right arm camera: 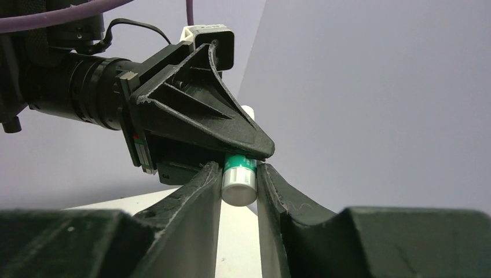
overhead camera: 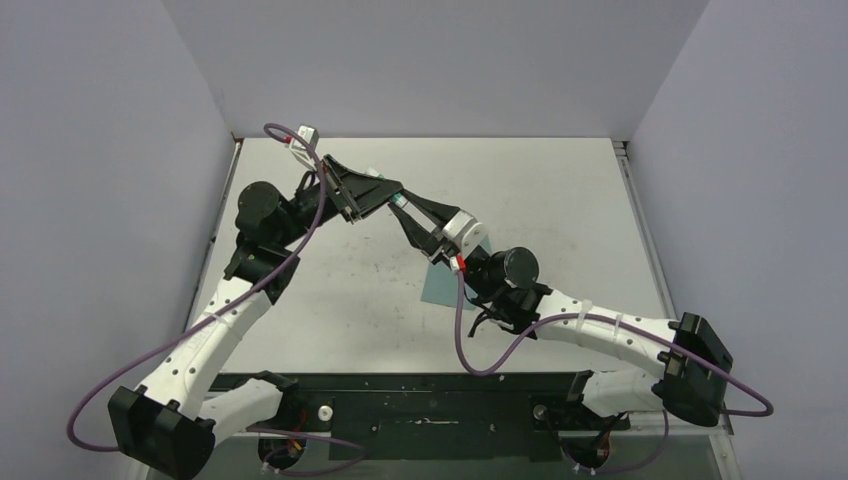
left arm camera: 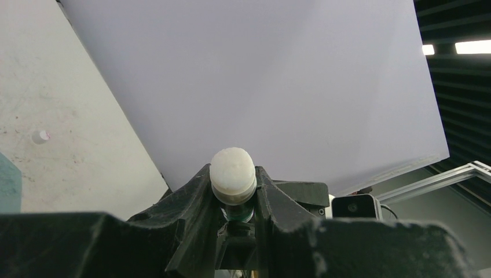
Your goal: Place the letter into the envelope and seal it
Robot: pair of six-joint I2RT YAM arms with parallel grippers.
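1. My left tool (left arm camera: 233, 172) reaches in from the far left, raised above the counter (overhead camera: 570, 200). It is pinching a white-and-green stick (right arm camera: 239, 180). In the left wrist view the stick's rounded white end stands up between the two fingers, which press on it from either side.
2. The stick hangs in the air, clear of the counter. Seen from above, its long axis runs from far-left to near-right. The white end points away from me and the green-banded end points toward my right arm.
3. My right tool (right arm camera: 239, 174) comes up from the near right and meets the left one almost nose to nose. Its fingers lie against both sides of the green-banded end, so I read it as pinching the stick too. Both tools grip the one stick, one at each end.
4. The envelope (overhead camera: 441, 287) lies flat on the counter, below the tools and to their near right, mostly under my right wrist. The right arm is plainly the nearer one. Only a teal corner and an edge show, so I cannot tell its long axis or which way the flap points.
5. The letter is not in view, and I cannot tell whether it is already inside.
6. My judgement is that the coming move turns on the right tool's grip. Opening the left tool should leave the whole stick in the right one. After that, the tool left holding it must travel down and near-right to the envelope.
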